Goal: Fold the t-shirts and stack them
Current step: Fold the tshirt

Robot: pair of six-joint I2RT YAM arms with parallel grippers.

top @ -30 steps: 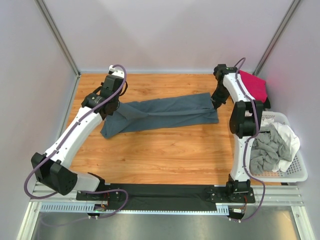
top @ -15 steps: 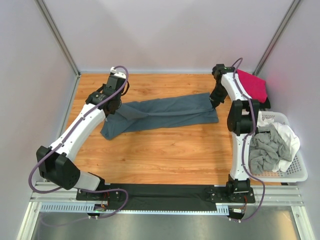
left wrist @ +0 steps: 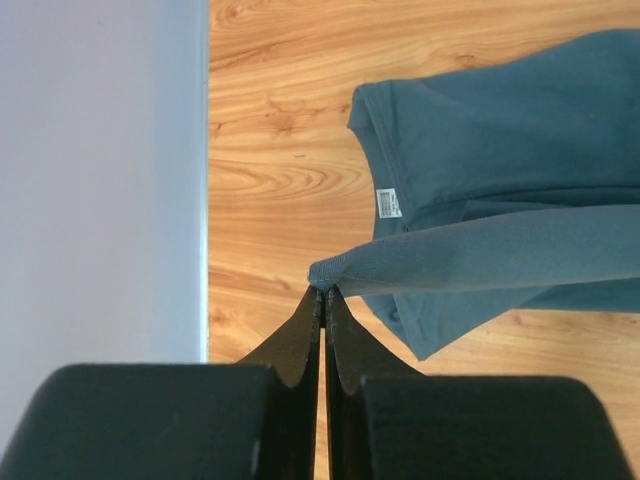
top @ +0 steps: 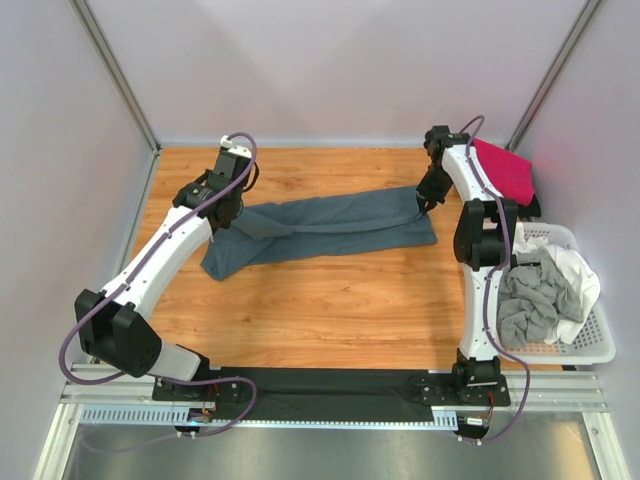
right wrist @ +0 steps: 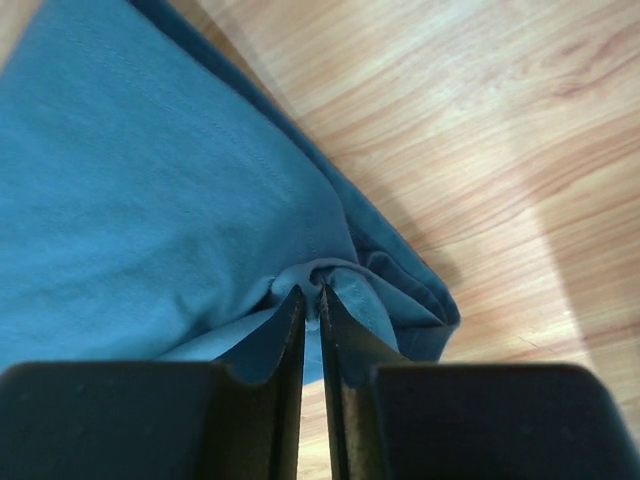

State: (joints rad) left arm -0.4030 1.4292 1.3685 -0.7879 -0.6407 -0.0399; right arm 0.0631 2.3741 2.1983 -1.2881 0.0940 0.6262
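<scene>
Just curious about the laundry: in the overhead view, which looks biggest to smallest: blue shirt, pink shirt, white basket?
1. Blue shirt, stretched out.
2. Basket.
3. Pink shirt, folded and partly hidden, so its full size is unsure.

Light-brown wood-grain table [top: 330,300], seen from above. A large slate blue-grey cloth t-shirt [top: 330,225] lies drawn out into a long band from left to right across the far half. A folded magenta-pink t-shirt [top: 505,170] sits at the far right corner. A white plastic lattice basket [top: 590,350] stands at the right edge. A flat black base plate [top: 320,385] stretches along the near edge.
</scene>
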